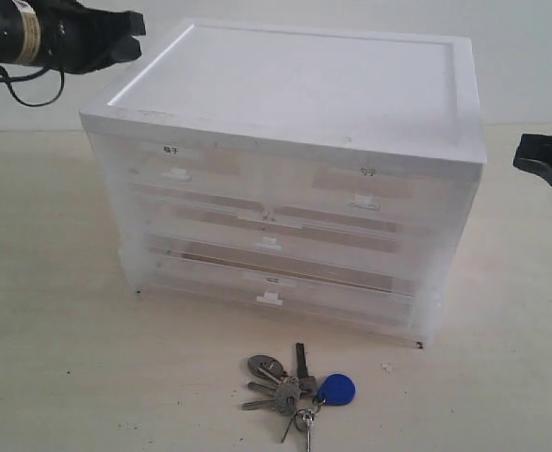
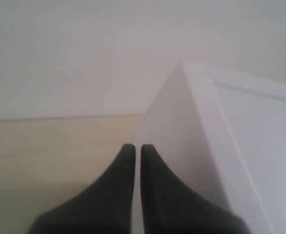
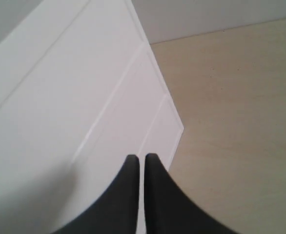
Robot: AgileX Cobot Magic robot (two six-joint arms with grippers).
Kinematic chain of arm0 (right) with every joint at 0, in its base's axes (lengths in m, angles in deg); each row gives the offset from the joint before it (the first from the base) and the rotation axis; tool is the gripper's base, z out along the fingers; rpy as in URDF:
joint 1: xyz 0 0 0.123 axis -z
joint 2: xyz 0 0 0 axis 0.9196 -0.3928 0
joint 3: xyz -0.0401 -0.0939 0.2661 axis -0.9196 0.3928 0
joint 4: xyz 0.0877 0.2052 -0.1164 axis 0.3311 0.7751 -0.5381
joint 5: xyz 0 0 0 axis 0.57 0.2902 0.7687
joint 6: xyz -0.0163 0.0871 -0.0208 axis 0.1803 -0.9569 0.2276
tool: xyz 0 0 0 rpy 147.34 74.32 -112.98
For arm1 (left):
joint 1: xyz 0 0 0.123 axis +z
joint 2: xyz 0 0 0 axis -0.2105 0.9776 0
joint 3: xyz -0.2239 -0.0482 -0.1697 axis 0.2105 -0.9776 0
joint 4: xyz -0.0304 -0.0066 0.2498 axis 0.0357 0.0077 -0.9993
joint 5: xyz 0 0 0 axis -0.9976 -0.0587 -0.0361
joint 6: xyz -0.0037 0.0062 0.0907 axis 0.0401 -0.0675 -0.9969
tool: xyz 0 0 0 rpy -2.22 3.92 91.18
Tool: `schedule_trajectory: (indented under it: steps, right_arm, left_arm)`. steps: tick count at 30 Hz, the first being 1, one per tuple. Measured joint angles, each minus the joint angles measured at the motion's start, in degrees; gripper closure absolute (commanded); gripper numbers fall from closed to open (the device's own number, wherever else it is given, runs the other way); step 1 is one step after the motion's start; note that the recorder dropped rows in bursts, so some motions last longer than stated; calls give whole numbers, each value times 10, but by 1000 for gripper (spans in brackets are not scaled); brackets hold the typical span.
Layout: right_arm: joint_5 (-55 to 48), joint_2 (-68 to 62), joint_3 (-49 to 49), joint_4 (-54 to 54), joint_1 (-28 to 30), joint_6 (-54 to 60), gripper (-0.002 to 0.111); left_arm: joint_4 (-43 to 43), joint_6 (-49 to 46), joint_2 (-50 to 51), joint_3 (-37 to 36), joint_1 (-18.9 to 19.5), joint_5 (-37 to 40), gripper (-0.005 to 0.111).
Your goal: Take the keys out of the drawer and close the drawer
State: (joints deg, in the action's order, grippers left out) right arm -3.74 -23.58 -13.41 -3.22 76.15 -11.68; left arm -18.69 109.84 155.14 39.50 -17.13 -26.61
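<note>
pale table (image 1: pixel 59 358), white wall (image 1: pixel 526 56) | keys (image 1: pixel 290 386) on table, well apart from left gripper (image 2: pixel 134 147), right gripper (image 3: pixel 139 157) | both clenched, empty

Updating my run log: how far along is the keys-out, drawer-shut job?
Done: the keys lie on the table in front of the drawer unit, outside every drawer. The drawer fronts look pushed in, though the lowest drawer may sit slightly proud; I cannot tell. In hand: nothing; the left gripper and right gripper are shut, empty, clear of the unit. Left: probably nothing, at most a final push.
</note>
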Motion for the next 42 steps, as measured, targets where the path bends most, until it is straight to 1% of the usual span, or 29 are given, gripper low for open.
schedule_trajectory:
  steps: [2, 6, 11, 14, 16, 20, 23, 28, 33, 42]
  right_arm:
    - [3, 0, 0, 0, 0, 0, 109]
    - [7, -1, 0, 6, 0, 6, 109]
    - [28, -10, 0, 45, 0, 42, 109]
    - [56, -20, 0, 60, 0, 53, 109]
    - [73, -25, 0, 68, -5, 57, 109]
    - [69, -33, 0, 87, -18, 62, 109]
    - [46, -36, -7, 103, -31, 64, 109]
    - [-24, -37, -29, 132, -56, 62, 109]
    - [-77, -37, -52, 141, -74, 62, 109]
    - [-101, -37, -69, 136, -90, 69, 109]
  left_arm:
    - [3, -3, 15, -2, -4, -16, 102]
    - [9, -6, 12, -14, -4, -38, 102]
    - [20, -22, -27, -69, -4, -43, 102]
    - [25, -35, -58, -112, -17, -36, 102]
    - [30, -43, -78, -135, -32, -19, 102]
    - [30, -62, -119, -181, -61, 54, 102]
    - [28, -72, -148, -209, -81, 98, 102]
    - [20, -78, -173, -245, -104, 151, 102]
    - [17, -85, -177, -267, -111, 166, 102]
    - [23, -85, -210, -301, -116, 189, 102]
